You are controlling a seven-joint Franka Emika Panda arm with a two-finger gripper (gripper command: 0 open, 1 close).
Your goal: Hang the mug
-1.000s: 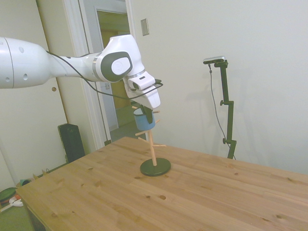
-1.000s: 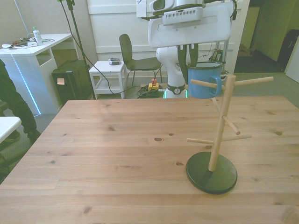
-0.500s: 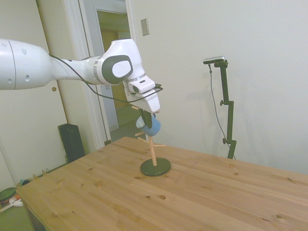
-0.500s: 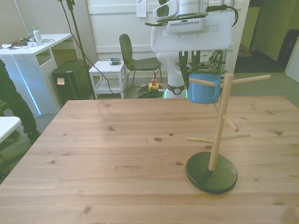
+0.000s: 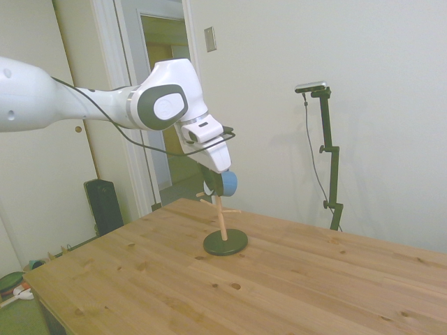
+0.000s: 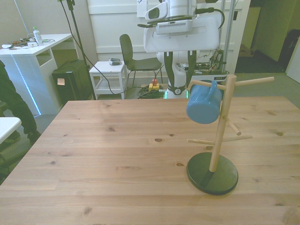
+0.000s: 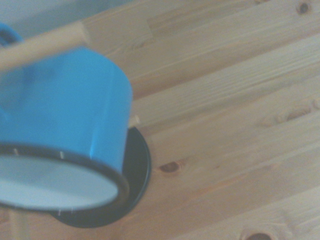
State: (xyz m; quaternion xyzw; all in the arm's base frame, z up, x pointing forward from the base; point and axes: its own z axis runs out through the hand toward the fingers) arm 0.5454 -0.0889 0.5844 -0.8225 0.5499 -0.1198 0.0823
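Though seemingly unlabelled, mug (image 6: 203, 104) on peg stand (image 6: 220, 125).

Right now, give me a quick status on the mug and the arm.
Tool above the mug, open or shut unclear. Mug tilted, hanging by its handle on the stand's top peg. Nothing in the way.
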